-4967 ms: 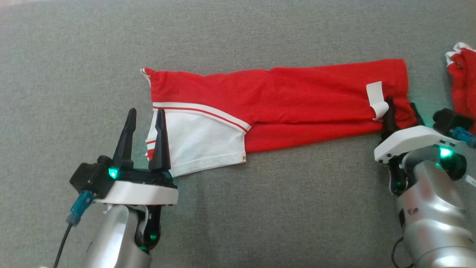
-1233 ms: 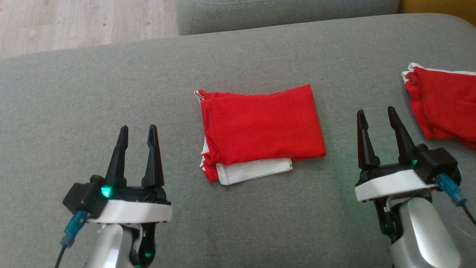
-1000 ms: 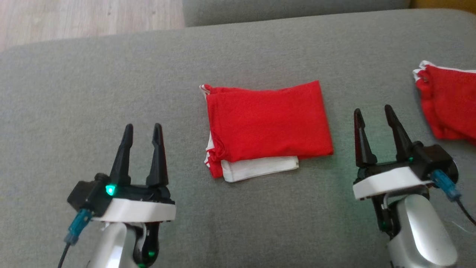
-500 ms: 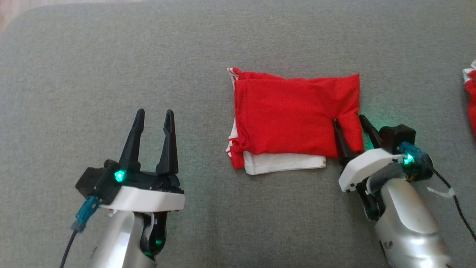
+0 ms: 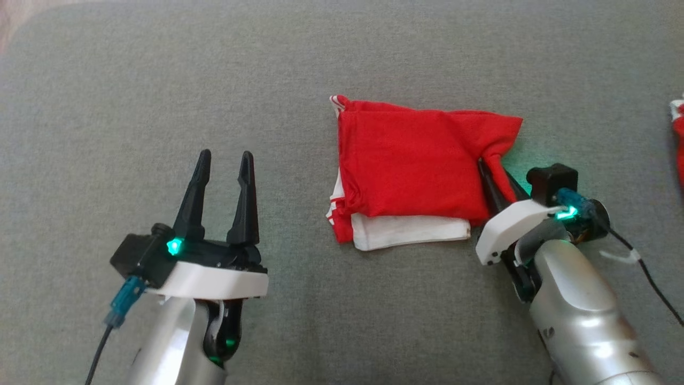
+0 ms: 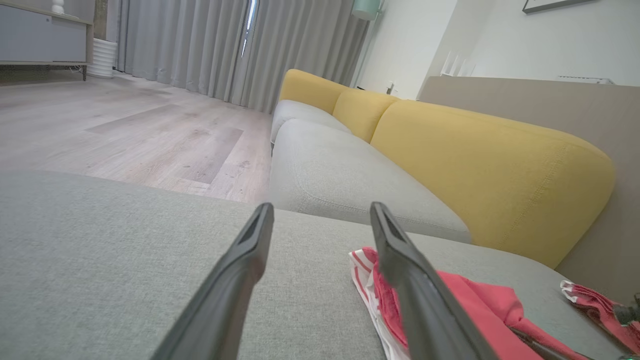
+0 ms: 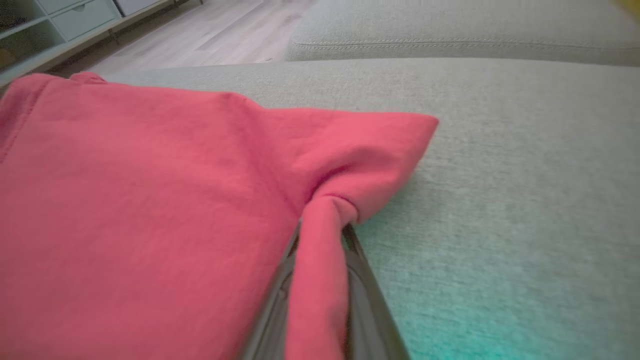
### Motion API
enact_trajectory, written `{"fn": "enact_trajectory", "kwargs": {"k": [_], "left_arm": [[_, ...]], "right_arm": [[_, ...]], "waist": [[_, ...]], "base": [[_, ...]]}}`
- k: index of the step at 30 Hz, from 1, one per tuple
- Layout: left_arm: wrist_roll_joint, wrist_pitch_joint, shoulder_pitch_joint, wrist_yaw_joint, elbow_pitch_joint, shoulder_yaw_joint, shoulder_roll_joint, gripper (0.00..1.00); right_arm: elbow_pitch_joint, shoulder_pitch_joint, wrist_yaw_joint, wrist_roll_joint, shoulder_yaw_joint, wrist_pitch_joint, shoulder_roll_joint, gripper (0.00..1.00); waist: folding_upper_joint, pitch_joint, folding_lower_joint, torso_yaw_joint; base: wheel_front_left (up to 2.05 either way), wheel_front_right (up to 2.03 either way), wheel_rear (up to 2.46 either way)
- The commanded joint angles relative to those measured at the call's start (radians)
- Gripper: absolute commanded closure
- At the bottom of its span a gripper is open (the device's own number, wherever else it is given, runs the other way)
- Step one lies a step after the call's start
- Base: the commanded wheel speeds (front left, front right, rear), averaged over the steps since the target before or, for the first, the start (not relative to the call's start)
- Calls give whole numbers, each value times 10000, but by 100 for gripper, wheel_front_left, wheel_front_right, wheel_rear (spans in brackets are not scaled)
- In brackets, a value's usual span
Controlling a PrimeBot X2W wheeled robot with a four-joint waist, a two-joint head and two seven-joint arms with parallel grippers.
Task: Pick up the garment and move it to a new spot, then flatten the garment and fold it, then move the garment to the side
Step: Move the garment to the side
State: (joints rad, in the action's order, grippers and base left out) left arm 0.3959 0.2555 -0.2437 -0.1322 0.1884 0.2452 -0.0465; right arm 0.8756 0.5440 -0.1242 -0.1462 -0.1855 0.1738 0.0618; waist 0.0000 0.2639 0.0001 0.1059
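A red-and-white folded fabric garment (image 5: 411,171) lies near the middle of the grey woven sofa seat (image 5: 160,80). It is a flat rectangular bundle whose long axis runs left to right across the head view. Its striped white-trimmed end points to the robot's left. A white layer shows from under the red one along the edge nearest the robot.

The right arm's silver forearm rises from the lower right corner of the head view and leans up and to the left, toward the garment's right end. The right gripper (image 5: 494,174) is clenched on that end, low and close to the seat. A fold of red cloth is bunched between its two dark fingers, and the far right corner of the bundle is pulled into a point.

The left arm comes up from the lower left with its wrist about level. The left gripper (image 5: 225,156) hovers over bare seat, well apart from the garment's left end. Its fingers are spread wide, point away from the robot and hold nothing.

A second red cloth item (image 5: 678,139) lies at the right edge of the seat.
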Motion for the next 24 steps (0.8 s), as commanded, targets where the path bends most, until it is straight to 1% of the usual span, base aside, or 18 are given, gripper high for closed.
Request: {"fn": "enact_trajectory", "kwargs": {"k": [1, 4, 8, 13, 14, 15, 18, 24], "left_arm": [[-38, 63, -284, 15, -312, -247, -37, 0], [-60, 63, -233, 15, -328, -270, -37, 0], [-96, 63, -183, 15, -431, -220, -37, 0], [-62, 63, -322, 15, -520, 116, -37, 0], [-30, 63, -394, 17, -524, 198, -37, 0], [2, 63, -587, 31, -557, 402, -37, 0], [-17, 63, -905, 61, -643, 771, -37, 0], [-149, 63, -1306, 106, -759, 1209, -37, 0]], "right_arm": [[46, -20, -65, 253, -170, 149, -116, 100], [19, 138, -65, 865, -37, 474, -116, 100], [-343, 289, -65, 1856, 62, 706, -37, 100], [-960, 432, -65, 2531, -87, 770, 469, 100], [-1071, 471, -65, 2584, -155, 741, 619, 100], [-1299, 580, -65, 2617, -308, 614, 971, 100], [-1679, 853, -65, 2516, -452, 340, 1639, 100], [-2253, 1392, -65, 2157, 21, -322, 3037, 100]], "waist": [[0, -79, -1, -85], [0, -213, -1, -266], [0, -358, -1, -595], [0, -459, -1, -1122], [0, -464, -1, -1251], [0, -437, -1, -1524], [0, -300, -1, -1932], [0, 123, -1, -2500]], "base": [[0, 0, 0], [0, 0, 0], [0, 0, 0], [0, 0, 0], [0, 0, 0], [0, 0, 0], [0, 0, 0], [0, 0, 0]]}}
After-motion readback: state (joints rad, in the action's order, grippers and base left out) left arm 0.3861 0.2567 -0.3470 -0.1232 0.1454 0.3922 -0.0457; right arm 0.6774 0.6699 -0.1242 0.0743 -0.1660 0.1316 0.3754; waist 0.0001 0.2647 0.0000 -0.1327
